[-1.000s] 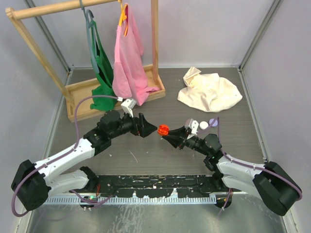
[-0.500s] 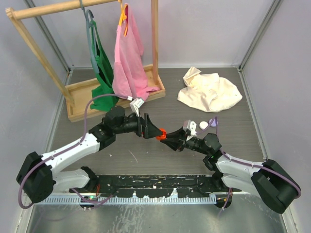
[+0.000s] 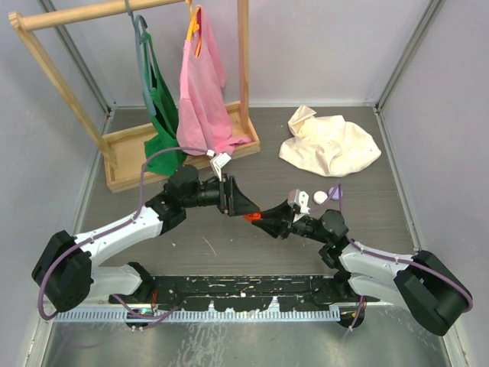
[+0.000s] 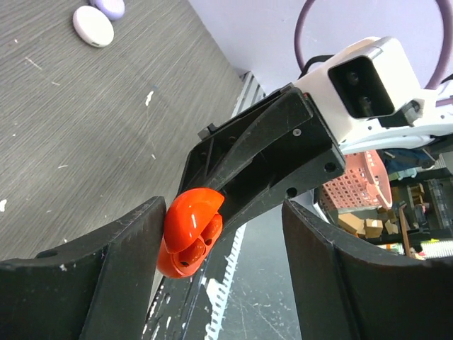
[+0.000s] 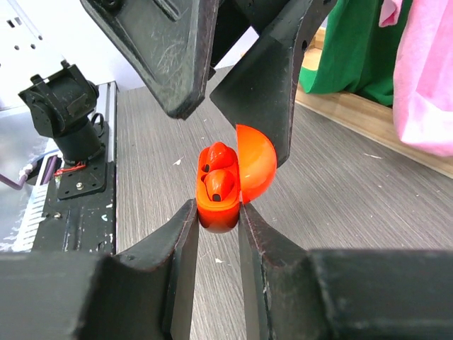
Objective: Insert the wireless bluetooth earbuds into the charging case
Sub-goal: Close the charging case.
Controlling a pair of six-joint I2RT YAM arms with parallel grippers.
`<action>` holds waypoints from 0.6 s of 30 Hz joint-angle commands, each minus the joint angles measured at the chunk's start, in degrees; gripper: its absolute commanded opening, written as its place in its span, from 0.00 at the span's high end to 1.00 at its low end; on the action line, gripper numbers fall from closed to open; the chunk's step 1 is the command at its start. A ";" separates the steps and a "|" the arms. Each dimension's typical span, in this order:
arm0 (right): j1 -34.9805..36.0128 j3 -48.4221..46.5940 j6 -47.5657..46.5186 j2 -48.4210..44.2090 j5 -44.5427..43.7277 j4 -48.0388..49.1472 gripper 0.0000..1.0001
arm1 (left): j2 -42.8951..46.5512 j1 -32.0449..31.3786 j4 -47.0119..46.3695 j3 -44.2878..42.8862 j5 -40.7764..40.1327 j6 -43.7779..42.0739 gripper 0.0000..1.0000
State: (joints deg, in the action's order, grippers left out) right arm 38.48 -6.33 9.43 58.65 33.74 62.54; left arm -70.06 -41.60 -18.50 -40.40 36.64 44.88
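My right gripper (image 5: 218,212) is shut on the base of a red charging case (image 5: 216,205) held above the table. The case's lid (image 5: 255,163) stands open, and two red earbuds (image 5: 219,180) sit in the wells. In the top view the case (image 3: 252,217) hangs between both arms at the table's middle. My left gripper (image 4: 225,219) is open around the case (image 4: 187,230). One of its fingers (image 4: 134,241) touches the lid and the other stands well apart. From above, my left gripper (image 3: 243,206) meets my right gripper (image 3: 267,219) tip to tip.
A white round case (image 3: 319,197) and a lilac one (image 3: 334,192) lie on the table just behind my right wrist. A cream cloth (image 3: 328,141) lies at the back right. A wooden rack (image 3: 122,157) with green and pink garments stands at the back left.
My left gripper has moved right to the red case, which now sits between its fingers, and its jaws have narrowed. My right gripper still holds the case, shifted slightly left.
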 commanded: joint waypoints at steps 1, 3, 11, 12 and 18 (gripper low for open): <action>-0.16 -2.57 0.49 0.15 1.04 3.81 1.00 | 0.56 0.15 -8.82 -0.34 4.24 2.46 0.34; -0.19 -2.64 0.51 0.35 1.22 3.81 0.99 | 0.78 0.18 -9.15 -0.46 5.12 2.65 0.36; -0.20 -2.75 0.39 0.50 1.15 3.34 0.99 | 2.09 0.20 -9.28 -0.48 8.23 2.57 0.40; -0.16 -2.81 0.36 0.55 0.89 3.27 0.99 | 2.49 0.20 -8.45 -0.45 7.97 2.08 0.40; -0.18 -3.57 0.96 1.14 -0.95 1.12 0.99 | 8.13 0.19 7.84 -1.70 -1.94 -6.24 0.32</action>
State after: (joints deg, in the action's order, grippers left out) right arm 38.39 -7.03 9.61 59.29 34.48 62.17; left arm -67.16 -41.30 -20.08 -40.34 40.99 45.17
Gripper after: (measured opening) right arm 0.316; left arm 0.649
